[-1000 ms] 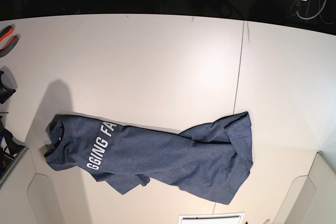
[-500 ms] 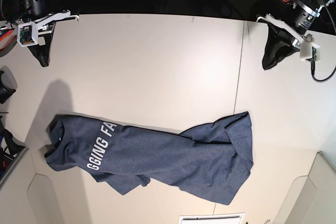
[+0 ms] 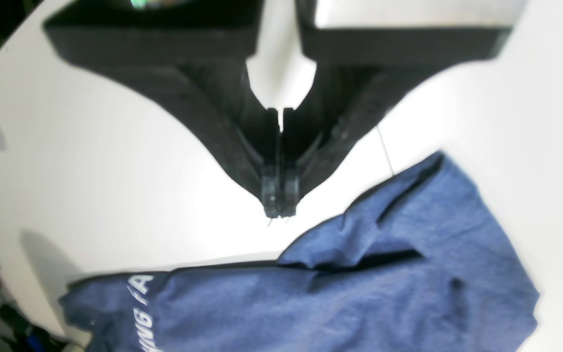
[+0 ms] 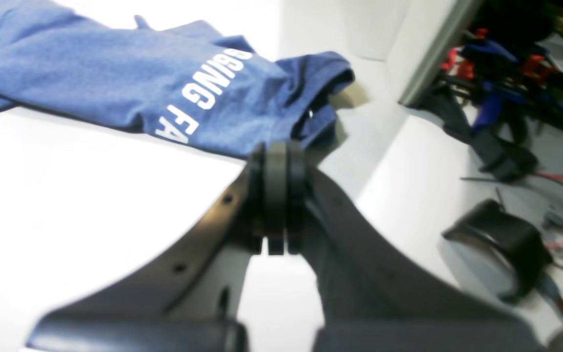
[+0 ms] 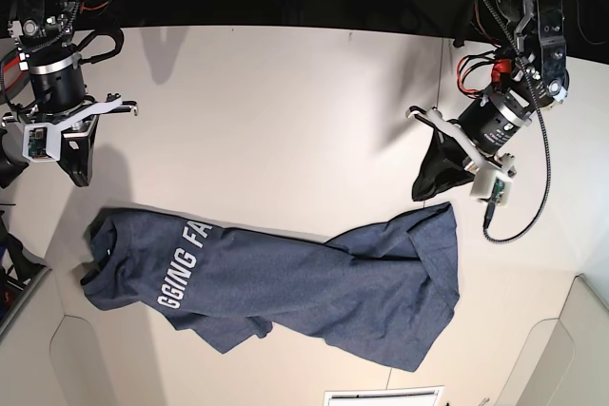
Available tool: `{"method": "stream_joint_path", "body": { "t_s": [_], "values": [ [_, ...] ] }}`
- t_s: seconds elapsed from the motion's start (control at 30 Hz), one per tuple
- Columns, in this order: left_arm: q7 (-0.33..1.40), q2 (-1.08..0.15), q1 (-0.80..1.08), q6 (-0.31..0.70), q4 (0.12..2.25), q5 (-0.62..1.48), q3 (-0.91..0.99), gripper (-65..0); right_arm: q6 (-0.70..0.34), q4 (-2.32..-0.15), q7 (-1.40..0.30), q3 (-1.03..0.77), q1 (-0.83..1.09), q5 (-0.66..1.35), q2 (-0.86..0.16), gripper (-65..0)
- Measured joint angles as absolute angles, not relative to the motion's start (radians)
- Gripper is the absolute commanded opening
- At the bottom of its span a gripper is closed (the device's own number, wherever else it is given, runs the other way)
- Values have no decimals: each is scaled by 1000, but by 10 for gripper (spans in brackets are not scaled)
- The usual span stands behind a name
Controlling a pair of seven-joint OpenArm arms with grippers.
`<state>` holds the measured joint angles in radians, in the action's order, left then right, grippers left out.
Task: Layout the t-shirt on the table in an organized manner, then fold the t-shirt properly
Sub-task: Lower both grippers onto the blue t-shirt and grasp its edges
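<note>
A wide off-white table (image 5: 285, 102) seen from above, with a heathered navy t-shirt (image 5: 285, 282) lying crumpled along its near edge, stretched sideways and not yet laid out. White block letters (image 5: 183, 268) show near the collar end at the view's left; the other end is bunched into overlapping folds at the view's right. The left end effector (image 5: 423, 183) hangs well above the table beside the bunched end, its jaws pressed together and holding nothing. The right end effector (image 5: 78, 166) hovers near the collar end, jaws likewise closed and empty. The wrist views confirm both sets of tips meet with no cloth between them. Risks from here: a closed end effector lowered onto the fabric would push and wrinkle it rather than grip it, so the jaws need to part first. Pinching the folded heap at the right could catch several layers at once, dragging the shirt into a tighter twist instead of spreading it.
</note>
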<state>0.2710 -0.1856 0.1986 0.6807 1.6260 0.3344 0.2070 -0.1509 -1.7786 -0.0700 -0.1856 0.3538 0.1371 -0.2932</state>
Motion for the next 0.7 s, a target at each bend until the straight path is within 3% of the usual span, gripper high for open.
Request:
{"method": "stream_joint_path", "body": {
  "t_s": [0.07,0.1,0.17,0.23,0.6,0.7],
  "values": [
    [269,-186,139,659,1568,299,181,-650,-186,-1732,-74,-181,311,137,-293,-650],
    [263,-187,110,661,1538,286,170,-650,-207,-1703,-71,-178,292,135,-294,-601],
    [249,-186,58,662,1480,279,151,-567,-223,-1638,-72,-167,253,133,-293,-456],
    [229,-186,10,663,1424,277,137,-504,-231,-1566,-76,-150,216,126,-293,-394],
    [133,-186,-185,659,1194,250,123,-481,-223,-1308,-76,35,-31,50,-293,-393],
    [134,-186,-212,647,1117,233,123,-447,-223,-1292,-77,98,-91,-1,-281,-393]
  ]
}}
